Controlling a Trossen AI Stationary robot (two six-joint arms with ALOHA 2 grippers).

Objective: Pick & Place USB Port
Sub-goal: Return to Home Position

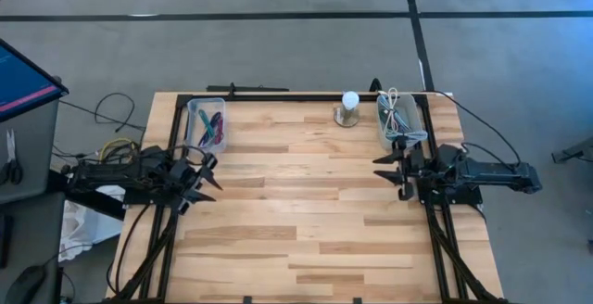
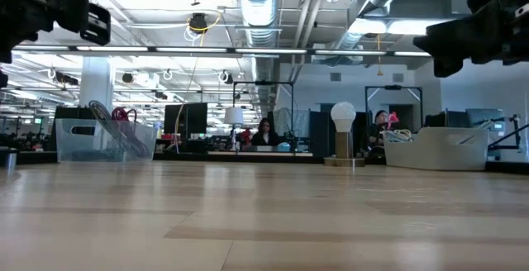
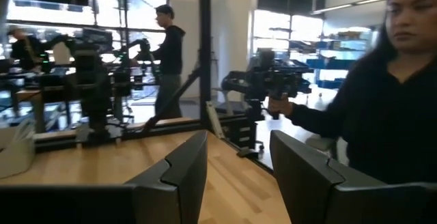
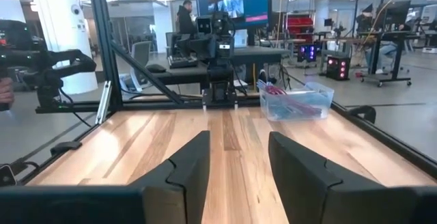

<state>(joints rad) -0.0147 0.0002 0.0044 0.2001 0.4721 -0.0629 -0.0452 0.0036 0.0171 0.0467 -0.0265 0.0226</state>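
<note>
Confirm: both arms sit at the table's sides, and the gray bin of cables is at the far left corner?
Wrong side. The high view shows the gray bin at the table's far right corner, near the right gripper; the clear bin holds the far left. Both arms do sit at the sides.

Overhead, level, wrist views; shared table
</note>
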